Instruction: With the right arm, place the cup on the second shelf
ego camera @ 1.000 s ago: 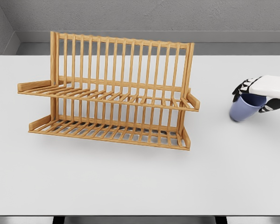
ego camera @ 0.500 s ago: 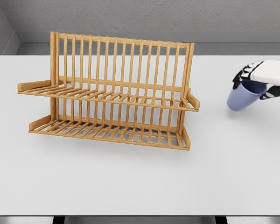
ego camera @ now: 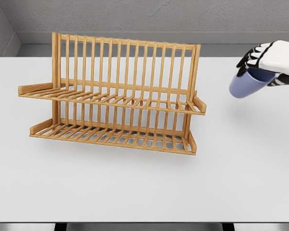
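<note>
Right hand (ego camera: 265, 65) gripping cup (ego camera: 245, 84), hanging at rack's (ego camera: 115, 96) three o'clock; lifting done, placing on upper shelf (ego camera: 111, 100) pending.

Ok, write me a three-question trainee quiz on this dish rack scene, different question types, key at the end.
1. True or false: the cup already rests on the wooden rack.
2. Which hand holds the cup? A) left B) right C) neither
3. Fill in: the cup is tilted, held in the air to the ____ of the rack in the head view.

Key: 1 false, the cup hangs above the table, clear of both shelves. 2 B, the right hand grips its rim. 3 right.
</note>
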